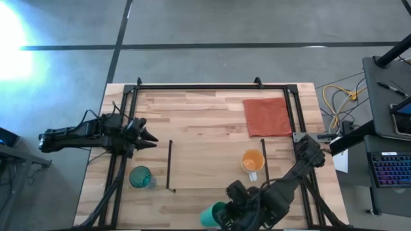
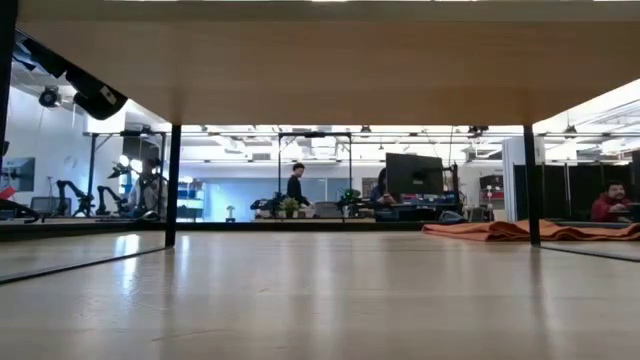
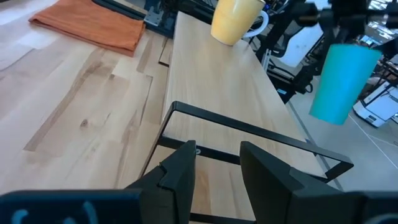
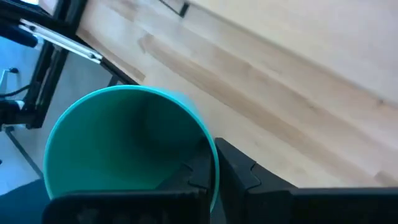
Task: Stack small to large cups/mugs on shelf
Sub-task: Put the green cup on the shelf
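Note:
My right gripper (image 1: pixel 229 204) is at the table's near edge, shut on the teal tumbler (image 1: pixel 210 217), which also shows in the left wrist view (image 3: pixel 342 78). The orange mug (image 1: pixel 252 160) stands on the wood just left of the shelf's right dark bar (image 1: pixel 263 159). The green cup (image 1: pixel 140 177) stands outside the left bar (image 1: pixel 170 165), near the table's left side. My left gripper (image 1: pixel 151 138) is open and empty at the left, level above the wood, pointing toward the table's right. My right gripper holds the tumbler by its rim wall (image 4: pixel 213 155), one finger inside (image 4: pixel 198 175) and one outside (image 4: pixel 239 174). The fingers come from above. The tumbler hangs below the gripper, slightly tilted, mouth up, lifted clear of the table.
A red-orange cloth (image 1: pixel 266 117) lies flat at the far right of the table, also in the low view (image 2: pixel 520 230). A black metal frame (image 1: pixel 212 86) runs around the table. The light wood between the two bars (image 1: pixel 212 163) is bare but for the orange mug. People show in the room beyond (image 2: pixel 297 188).

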Controlling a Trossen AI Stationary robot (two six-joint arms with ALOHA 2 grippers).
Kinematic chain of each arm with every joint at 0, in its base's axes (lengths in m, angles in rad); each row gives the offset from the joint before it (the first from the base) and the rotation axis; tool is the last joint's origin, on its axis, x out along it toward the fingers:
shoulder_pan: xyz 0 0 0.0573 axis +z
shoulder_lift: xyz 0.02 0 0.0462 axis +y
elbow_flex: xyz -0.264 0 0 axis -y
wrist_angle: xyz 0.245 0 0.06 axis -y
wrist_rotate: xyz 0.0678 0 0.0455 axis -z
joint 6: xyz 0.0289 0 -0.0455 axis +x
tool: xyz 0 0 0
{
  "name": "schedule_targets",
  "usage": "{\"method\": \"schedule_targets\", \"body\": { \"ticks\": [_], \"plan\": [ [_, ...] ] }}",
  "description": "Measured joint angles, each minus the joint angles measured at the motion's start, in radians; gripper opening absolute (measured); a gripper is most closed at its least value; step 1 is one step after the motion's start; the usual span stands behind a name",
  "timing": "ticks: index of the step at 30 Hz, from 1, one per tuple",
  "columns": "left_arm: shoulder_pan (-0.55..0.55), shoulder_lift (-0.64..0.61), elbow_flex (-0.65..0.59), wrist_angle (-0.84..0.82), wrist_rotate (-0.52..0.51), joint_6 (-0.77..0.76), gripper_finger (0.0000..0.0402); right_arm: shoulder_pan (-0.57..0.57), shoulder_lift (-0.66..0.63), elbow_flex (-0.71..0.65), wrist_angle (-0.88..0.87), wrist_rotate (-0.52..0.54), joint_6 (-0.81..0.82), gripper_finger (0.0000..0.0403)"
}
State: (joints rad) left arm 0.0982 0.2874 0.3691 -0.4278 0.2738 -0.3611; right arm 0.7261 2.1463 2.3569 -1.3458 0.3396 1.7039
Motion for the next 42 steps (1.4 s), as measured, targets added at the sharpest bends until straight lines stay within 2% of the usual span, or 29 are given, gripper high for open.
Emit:
{"method": "schedule_targets", "body": {
  "ticks": [3, 6, 12, 15, 18, 25, 30, 33, 39, 42],
  "plan": [
    [0.0, 0.002, 0.0, 0.0, -0.002, -0.006, 0.0112, -0.001, -0.04, 0.0, -0.04, 0.017, -0.036, 0.0009],
    [0.0, 0.004, 0.0, 0.001, 0.006, -0.083, 0.0112, 0.0, -0.082, 0.0, -0.112, 0.062, -0.05, 0.0009],
    [0.0, 0.005, 0.02, 0.009, 0.032, -0.157, 0.0111, -0.024, -0.158, -0.001, -0.204, 0.32, -0.172, 0.0009],
    [0.0, 0.013, 0.057, 0.009, 0.032, -0.158, 0.0111, -0.065, -0.185, 0.0, -0.204, 0.365, -0.292, 0.0009],
    [0.0, 0.038, 0.112, 0.012, 0.032, -0.159, 0.0111, -0.112, -0.19, -0.001, -0.203, 0.361, -0.427, 0.0009],
    [0.0, 0.129, 0.279, 0.026, 0.04, -0.194, 0.0111, -0.216, -0.191, -0.001, -0.199, 0.269, -0.66, 0.0009],
    [-0.001, 0.23, 0.403, 0.027, 0.128, -0.228, 0.0111, -0.247, -0.191, -0.001, -0.2, 0.227, -0.753, 0.0009],
    [-0.008, 0.333, 0.449, 0.034, 0.19, -0.193, 0.0111, -0.262, -0.191, -0.001, -0.223, 0.18, -0.763, 0.0009],
    [-0.036, 0.572, 0.522, 0.075, 0.188, -0.064, 0.0111, -0.277, -0.191, -0.001, -0.225, 0.121, -0.774, 0.0009],
    [-0.069, 0.693, 0.55, 0.11, 0.179, 0.009, 0.0111, -0.29, -0.191, -0.001, -0.225, 0.047, -0.774, 0.0009]
  ]
}}
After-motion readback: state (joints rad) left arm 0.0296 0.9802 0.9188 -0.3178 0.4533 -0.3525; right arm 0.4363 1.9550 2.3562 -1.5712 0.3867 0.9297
